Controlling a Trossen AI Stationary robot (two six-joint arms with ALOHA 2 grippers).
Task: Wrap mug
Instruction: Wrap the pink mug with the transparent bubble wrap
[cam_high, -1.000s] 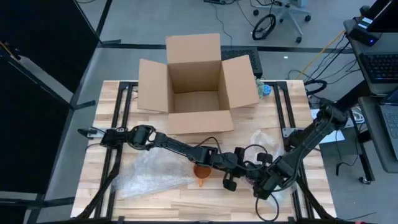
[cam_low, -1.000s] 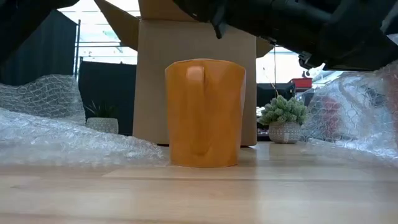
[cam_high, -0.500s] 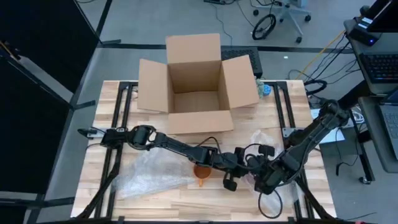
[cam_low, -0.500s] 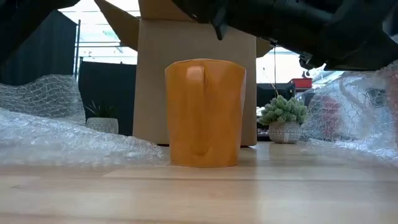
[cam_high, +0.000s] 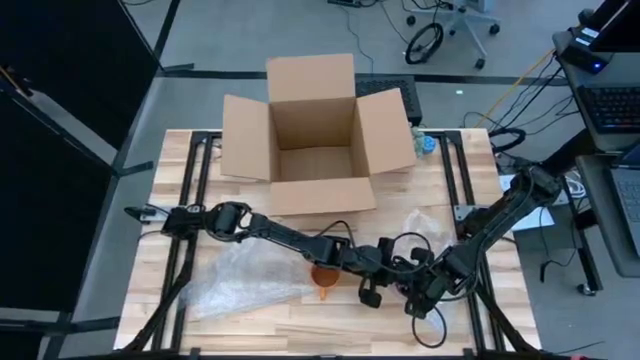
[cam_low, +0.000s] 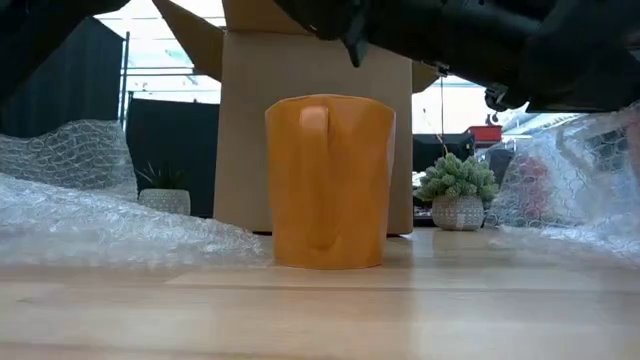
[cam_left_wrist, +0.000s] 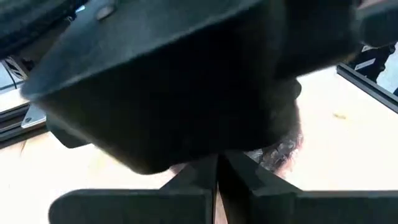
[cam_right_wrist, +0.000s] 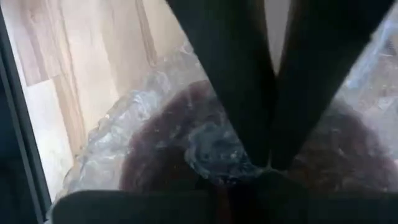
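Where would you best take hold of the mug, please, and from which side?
Probably by the rim, from above: the mug stands upright and uncovered on the table, its handle facing the low camera. The left gripper sits just beside it in the high view, with bubble wrap on its other side.

Two matte black jointed arms, left arm and right arm, with thin black cables looping behind the jaws.

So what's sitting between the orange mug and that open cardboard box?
Seen from above, only the left arm crosses over bare wooden table between the orange mug and the box; nothing else lies there.
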